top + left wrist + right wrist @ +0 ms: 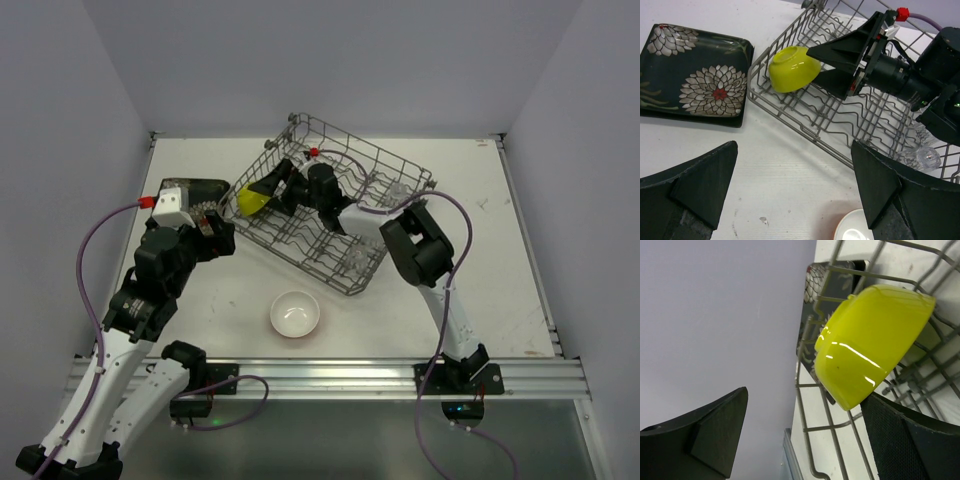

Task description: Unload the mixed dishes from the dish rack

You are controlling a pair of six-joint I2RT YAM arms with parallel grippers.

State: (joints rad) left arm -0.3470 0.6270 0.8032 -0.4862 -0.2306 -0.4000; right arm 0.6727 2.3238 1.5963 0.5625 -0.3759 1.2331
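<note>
White matte table, pale plain walls. Dish rack: grey wire, wavy tines, set askew. Yellow-green bowl: glossy, round, tipped on its side in rack's left corner, between widely spread fingers of right gripper, not clamped. Left gripper: spread wide, empty, just outside rack's near-left wall. Flowered plate: square, glossy black, flat on table left of rack. Orange bowl: white inside, upright on table in front of rack. Clear glass: inside rack.
</note>
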